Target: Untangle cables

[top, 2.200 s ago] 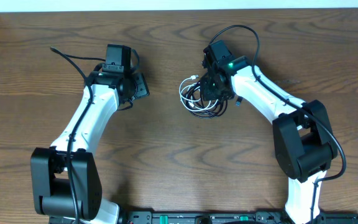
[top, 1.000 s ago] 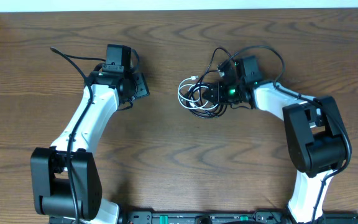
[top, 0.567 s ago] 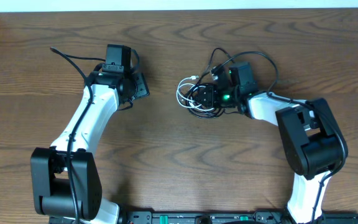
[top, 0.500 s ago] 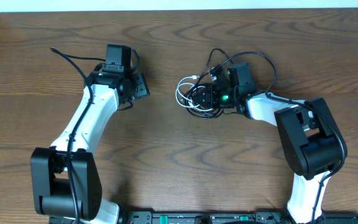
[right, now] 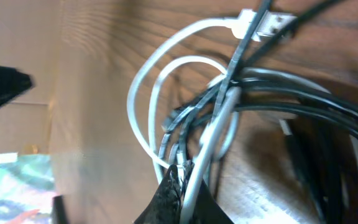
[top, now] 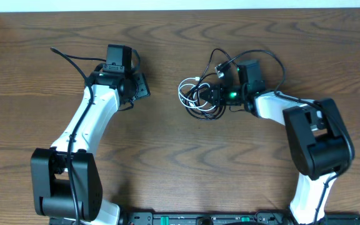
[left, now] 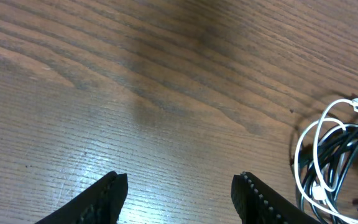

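Observation:
The cables (top: 195,99) lie tangled in small loops on the table's middle: a white cord (top: 185,94) coiled through a black cord (top: 200,107). My right gripper (top: 211,95) lies low at the pile's right side. Up close in the right wrist view, the right gripper (right: 185,185) is shut, with a white strand (right: 143,109) pinched between its tips. A white plug end (right: 260,22) shows at the top. My left gripper (top: 142,87) rests left of the pile, apart from it. In its own view the left gripper (left: 179,190) stands open over bare wood, the cables (left: 331,158) at the right edge.
The wooden table (top: 167,162) runs under both arms. Thick black arm wires (top: 67,57) loop above the right wrist (top: 255,56) and trail left of the left wrist. The arm bases (top: 67,187) stand at the front corners.
The right gripper has closed on a strand of the cable pile, and its wrist has shifted slightly to the right. The left arm has not moved.

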